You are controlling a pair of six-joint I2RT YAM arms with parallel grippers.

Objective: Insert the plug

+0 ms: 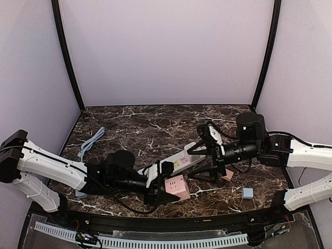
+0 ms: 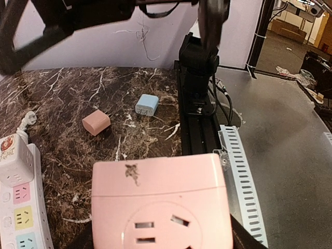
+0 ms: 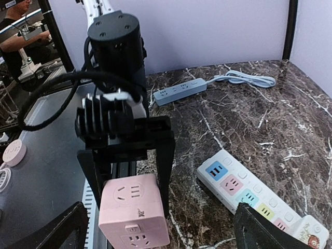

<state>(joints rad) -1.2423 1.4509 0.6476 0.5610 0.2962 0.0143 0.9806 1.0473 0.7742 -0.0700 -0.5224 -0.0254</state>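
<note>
My left gripper (image 1: 167, 185) is shut on a pink cube adapter (image 1: 177, 188) and holds it just in front of the white power strip (image 1: 179, 162). In the left wrist view the cube (image 2: 158, 199) fills the bottom, socket face toward the camera, with the strip (image 2: 21, 207) at the left. The right wrist view shows the left fingers (image 3: 166, 166) clamping the cube (image 3: 132, 212), with the strip (image 3: 254, 194) to the right. My right gripper (image 1: 196, 163) is open and empty, above the strip's right part, its wide-spread fingertips (image 3: 249, 228) at the frame's bottom.
A small pink plug (image 1: 227, 175) and a small blue plug (image 1: 247, 193) lie at the front right, also in the left wrist view (image 2: 96, 122) (image 2: 147, 105). A blue-grey power strip with its cable (image 1: 91, 141) lies at the left. A black rail (image 1: 155, 220) runs along the front edge.
</note>
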